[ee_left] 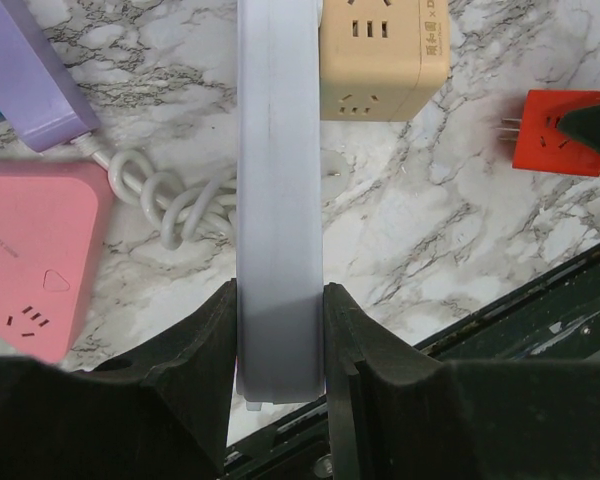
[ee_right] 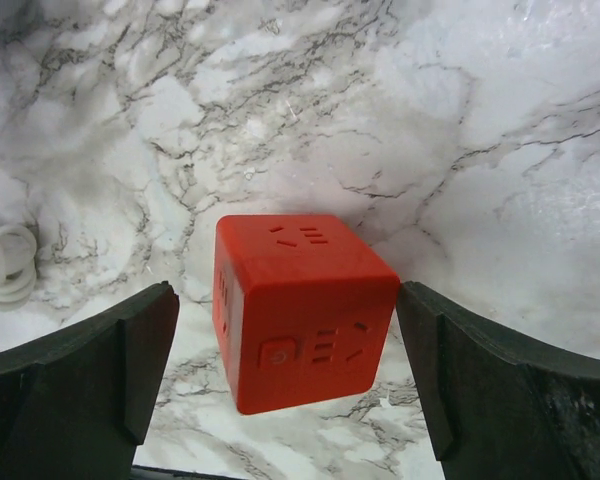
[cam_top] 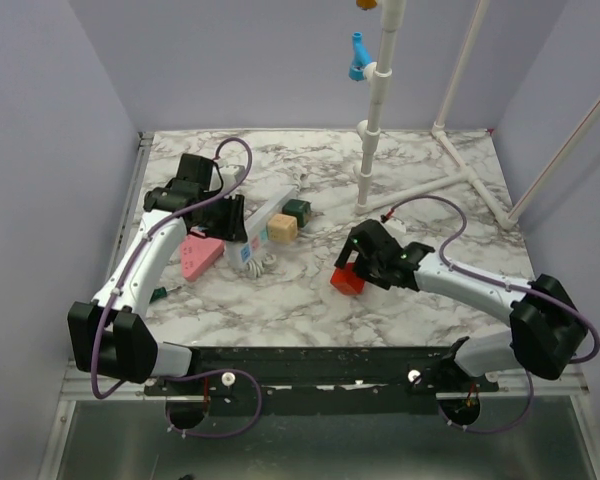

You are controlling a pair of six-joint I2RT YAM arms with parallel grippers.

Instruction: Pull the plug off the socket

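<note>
The long white power strip (cam_top: 263,226) lies slanted at the table's left. My left gripper (cam_top: 232,218) is shut on its near end; in the left wrist view both fingers (ee_left: 208,350) press the strip's plain white side (ee_left: 278,180). A tan cube plug (ee_left: 382,55) sits against the strip's right side. A red cube plug (cam_top: 346,281) lies on the marble, apart from the strip, its metal prongs bare in the left wrist view (ee_left: 555,135). My right gripper (ee_right: 285,295) is open around the red cube (ee_right: 300,310), with a gap on the left and the right finger close.
A pink triangular socket (ee_left: 35,255) and a purple bar (ee_left: 30,75) lie left of the strip; in the top view a coiled white cord lies right of its near end. A dark green cube (cam_top: 299,210) sits beside the tan one. A white pipe frame (cam_top: 380,110) stands at the back right. The black front rail (cam_top: 320,365) runs along the near edge.
</note>
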